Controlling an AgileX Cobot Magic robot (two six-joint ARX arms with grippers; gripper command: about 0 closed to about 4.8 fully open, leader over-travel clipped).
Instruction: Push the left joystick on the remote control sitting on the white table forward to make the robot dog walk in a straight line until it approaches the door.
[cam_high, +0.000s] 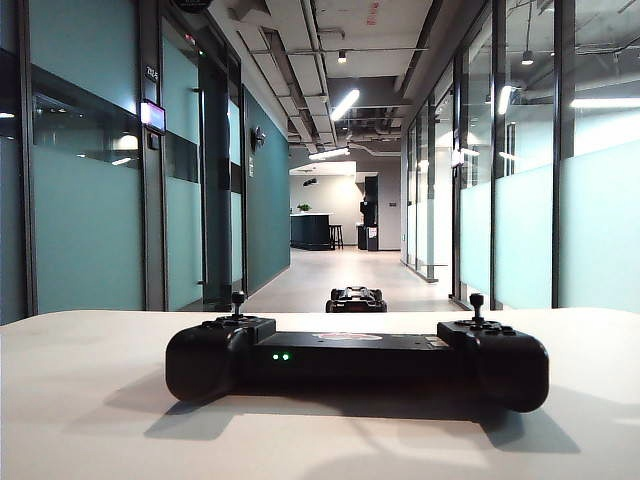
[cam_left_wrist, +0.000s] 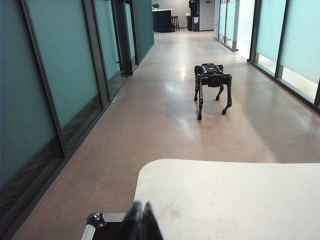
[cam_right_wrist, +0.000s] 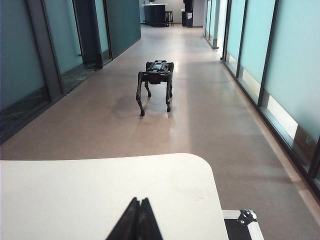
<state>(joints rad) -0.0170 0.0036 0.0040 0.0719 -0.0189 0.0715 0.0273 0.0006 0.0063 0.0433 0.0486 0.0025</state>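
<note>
The black remote control (cam_high: 357, 362) lies across the white table (cam_high: 90, 400), its two green lights (cam_high: 281, 356) facing the exterior camera. The left joystick (cam_high: 238, 299) stands upright on the half nearest those lights, and the other stick (cam_high: 477, 301) rises from the far half. Neither gripper shows in the exterior view or touches the controller. The robot dog (cam_high: 356, 298) stands on all fours in the corridor beyond the table, also seen as the robot dog (cam_left_wrist: 212, 80) and the robot dog (cam_right_wrist: 156, 75). My left gripper (cam_left_wrist: 142, 206) is shut and empty over the table's edge (cam_left_wrist: 150, 172). My right gripper (cam_right_wrist: 139, 201) is shut and empty above the table (cam_right_wrist: 100, 185).
A long corridor with teal glass walls runs away from the table; a dark-framed doorway (cam_high: 215, 180) stands on the left and a counter (cam_high: 310, 230) at the far end. A metal-cornered black case (cam_left_wrist: 95, 220) sits beside the table, and the same kind of case corner (cam_right_wrist: 245, 217) shows below the right side.
</note>
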